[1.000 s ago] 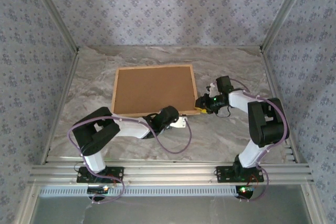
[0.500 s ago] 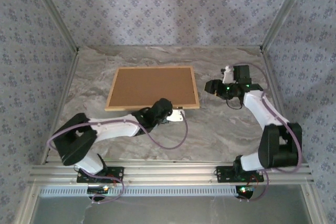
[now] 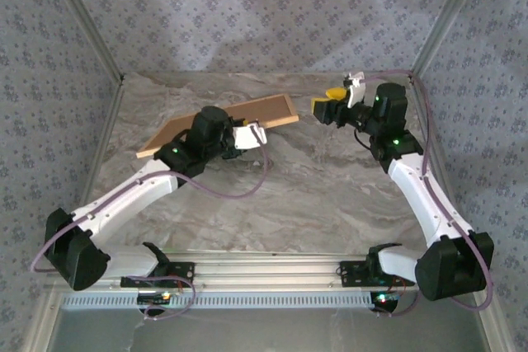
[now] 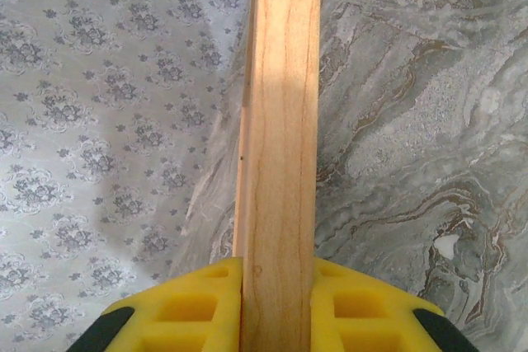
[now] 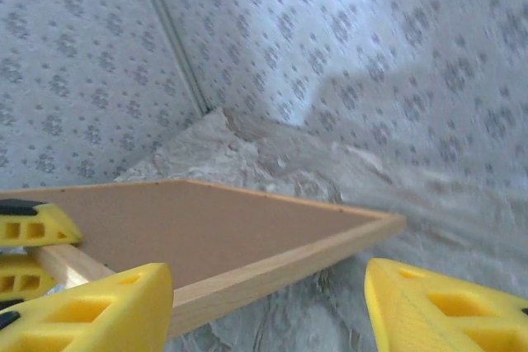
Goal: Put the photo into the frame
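Note:
The frame, light wood with its brown back facing up, hangs tilted above the table near the back. My left gripper is shut on its near rail. In the left wrist view the wooden rail runs straight up out of the left gripper, with both yellow jaws pressed on it. My right gripper stands open just right of the frame's right corner, apart from it. In the right wrist view the frame's rail passes low between the spread fingers of the right gripper. The photo is hidden.
The marble table is closed in by patterned walls at the back and both sides, with metal posts at the corners. The frame's right corner points toward the right gripper. The left gripper's yellow fingers show at the frame's near side.
The left arm has lifted the frame off the table and swung it back and left, tilting it. The right gripper has opened wider and moved up and toward the back wall.

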Tool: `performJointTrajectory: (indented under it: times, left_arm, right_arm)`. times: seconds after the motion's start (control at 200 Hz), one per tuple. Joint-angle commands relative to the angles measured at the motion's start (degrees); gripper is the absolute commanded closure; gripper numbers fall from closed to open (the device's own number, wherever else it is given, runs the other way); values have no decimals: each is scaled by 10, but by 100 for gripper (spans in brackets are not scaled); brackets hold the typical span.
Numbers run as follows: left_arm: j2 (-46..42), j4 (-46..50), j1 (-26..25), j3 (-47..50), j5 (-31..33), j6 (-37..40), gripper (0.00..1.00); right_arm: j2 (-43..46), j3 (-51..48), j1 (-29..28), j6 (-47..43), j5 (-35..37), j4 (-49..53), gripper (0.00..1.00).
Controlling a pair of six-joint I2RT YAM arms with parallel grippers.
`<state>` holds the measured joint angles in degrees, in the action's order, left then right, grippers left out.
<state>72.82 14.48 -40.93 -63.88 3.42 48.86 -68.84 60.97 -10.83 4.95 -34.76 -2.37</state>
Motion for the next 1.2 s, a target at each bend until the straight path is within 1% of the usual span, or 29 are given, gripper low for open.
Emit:
performJointTrajectory:
  times: [0.0,0.125,0.245,0.295,0.315,0.475,0.59,0.84,0.94,1.075,1.125,1.195]
  left_arm:
    - [-29,40,22,-58,-70,-34,100]
    - [-22,113,49,-104,-101,-34,100]
    - [-15,157,69,-137,-121,-30,100]
    - [-14,164,71,-143,-127,-22,100]
    - [-13,169,72,-146,-132,-20,100]
    - [-5,191,76,-165,-148,-9,100]
    - [2,212,77,-175,-154,5,100]
    - [12,227,76,-187,-180,14,100]
    - [14,231,76,-186,-191,19,100]
    - [16,231,76,-184,-196,22,100]
    - [18,231,76,-184,-200,22,100]
    - [19,231,76,-185,-203,23,100]
  right_arm:
    - [-5,45,-14,-91,-61,-3,35]
    - [-3,68,-38,-188,-90,59,33]
    - [0,68,-73,-288,-90,105,29]
    - [-6,69,-85,-308,-89,116,28]
    - [-9,89,-90,-316,-88,123,28]
    - [-42,138,-119,-378,-63,204,28]
    - [-55,149,-134,-416,-47,233,26]
    - [-83,163,-142,-504,-72,281,25]
    - [-102,180,-142,-529,-64,304,28]
    - [-127,205,-145,-552,-67,336,35]
    - [-134,210,-147,-557,-71,340,40]
    - [-141,216,-148,-560,-72,343,48]
